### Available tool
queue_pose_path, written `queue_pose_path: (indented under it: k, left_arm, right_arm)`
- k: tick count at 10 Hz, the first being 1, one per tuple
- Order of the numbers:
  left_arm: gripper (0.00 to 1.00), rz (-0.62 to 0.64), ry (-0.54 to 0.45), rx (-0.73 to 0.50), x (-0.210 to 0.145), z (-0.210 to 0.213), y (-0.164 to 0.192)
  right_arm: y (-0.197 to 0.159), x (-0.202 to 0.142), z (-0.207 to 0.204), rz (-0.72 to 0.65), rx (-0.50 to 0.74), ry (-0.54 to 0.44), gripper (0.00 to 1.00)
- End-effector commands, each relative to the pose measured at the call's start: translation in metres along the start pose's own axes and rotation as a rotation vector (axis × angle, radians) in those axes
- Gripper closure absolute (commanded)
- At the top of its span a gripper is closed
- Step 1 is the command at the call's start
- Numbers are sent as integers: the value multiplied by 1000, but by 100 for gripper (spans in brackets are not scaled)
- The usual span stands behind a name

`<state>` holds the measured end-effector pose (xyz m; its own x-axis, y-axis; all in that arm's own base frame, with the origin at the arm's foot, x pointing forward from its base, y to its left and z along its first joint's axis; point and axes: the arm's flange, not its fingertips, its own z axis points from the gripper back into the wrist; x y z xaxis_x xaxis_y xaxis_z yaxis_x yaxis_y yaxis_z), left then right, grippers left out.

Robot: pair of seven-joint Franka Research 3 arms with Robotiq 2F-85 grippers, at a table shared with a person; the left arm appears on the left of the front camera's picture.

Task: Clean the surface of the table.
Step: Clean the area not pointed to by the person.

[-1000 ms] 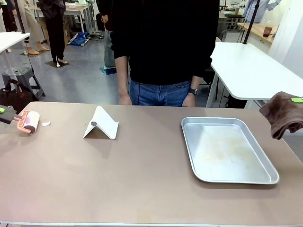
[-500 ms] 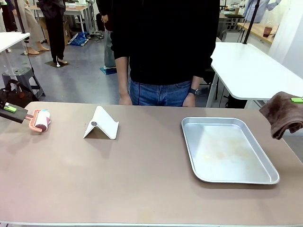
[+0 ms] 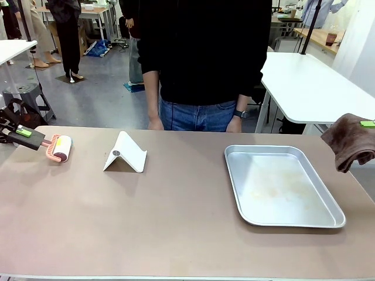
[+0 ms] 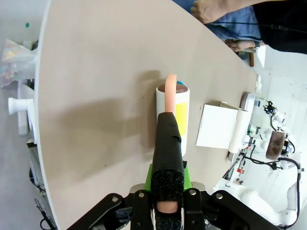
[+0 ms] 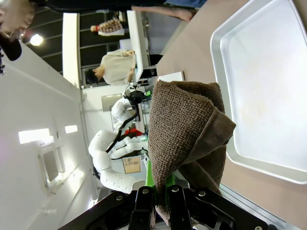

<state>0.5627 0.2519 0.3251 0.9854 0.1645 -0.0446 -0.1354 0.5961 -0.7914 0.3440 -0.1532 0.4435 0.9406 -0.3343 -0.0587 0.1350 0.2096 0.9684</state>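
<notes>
While the silver tray [image 3: 281,187] lies flat on the right half of the table [image 3: 176,228], its bare bottom carries only faint yellowish smears. The table, a wide taupe-brown top with a pale edge, spans the front view from side to side. A person stands at its far side, with one hand [image 3: 154,123] and the other hand [image 3: 234,124] hanging at the table's edge and a wristwatch [image 3: 239,113] on one wrist.

The left gripper [image 3: 23,133] comes in low at the table's far left corner, slanting down toward the table. Its fingers are clamped on the pink handle of a lint roller [image 3: 61,147]. In the left wrist view the left gripper [image 4: 167,194] pinches that handle between black foam-wrapped pads. The handle's pink neck curves over the white roll of the lint roller [image 4: 172,108], which bears a yellow patch. The roll sits low at the tabletop with its shadow close beside it; whether it touches cannot be told. A folded white stand [image 3: 125,153] rests on the table to the right of the roller, apart from it, and also shows in the left wrist view [image 4: 218,127].

The right gripper [image 3: 367,123] hangs at the picture's right edge, above table height, beyond the tray. It is closed on a brown towel [image 3: 350,142] that droops in folds below it. In the right wrist view the right gripper [image 5: 160,191] grips the bunched brown towel [image 5: 184,129], with the tray [image 5: 268,76] beyond.
</notes>
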Motion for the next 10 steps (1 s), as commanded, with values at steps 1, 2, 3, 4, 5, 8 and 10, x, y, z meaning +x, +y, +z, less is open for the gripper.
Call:
queue_pose_path:
  k: [1, 2, 3, 4, 5, 8, 10]
  left_arm:
    - [87, -7, 29, -5, 5, -9, -4]
    - [87, -38, 10, -29, 4, -7, -12]
    - [87, -73, -10, -62, -1, 0, -21]
    - [87, -118, -41, -96, -13, 12, -29]
    - [87, -159, -77, -138, -26, 26, -37]
    - [87, -262, -107, -215, -77, 57, -49]
    - [87, -271, -73, -261, -120, 61, -52]
  right_arm:
    - [3, 0, 1, 10, 16, 1, 93]
    - [3, 0, 1, 10, 16, 1, 93]
    - [3, 0, 1, 10, 16, 1, 93]
    - [3, 0, 1, 10, 16, 1, 93]
    - [3, 0, 1, 10, 16, 1, 93]
    - [3, 0, 1, 10, 16, 1, 93]
    - [3, 0, 1, 10, 16, 1, 93]
